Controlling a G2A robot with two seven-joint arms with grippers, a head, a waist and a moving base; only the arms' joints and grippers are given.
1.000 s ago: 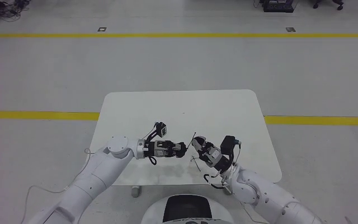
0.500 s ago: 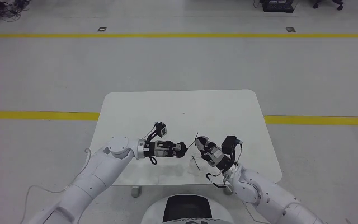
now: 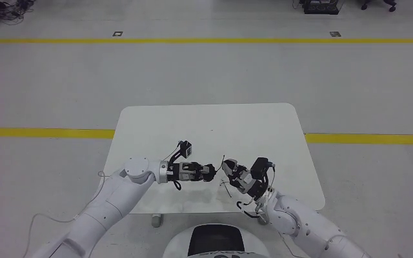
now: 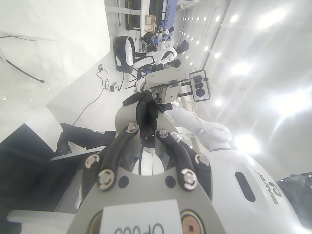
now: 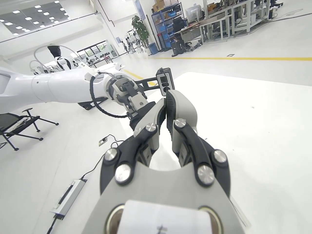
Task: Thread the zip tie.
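Your two claws meet over the near half of the white table [image 3: 258,126], tip to tip and very close; the left claw [image 3: 208,172] points at the right claw [image 3: 227,167]. Your right claw is closed; in its own wrist view the two pads [image 5: 170,105] press flat together; you cannot tell from there if anything is pinched between them. Your left claw is closed too; in the left wrist view its dark pads sit tight together.

The zip tie [image 3: 222,159] is a thin black strip; from the top it sticks out just beside the tips of the right claw, in the small space between the two claws; you cannot tell which claw has hold of it. In the left wrist view another thin black strip, with a small head on its end, lies on the white table top.
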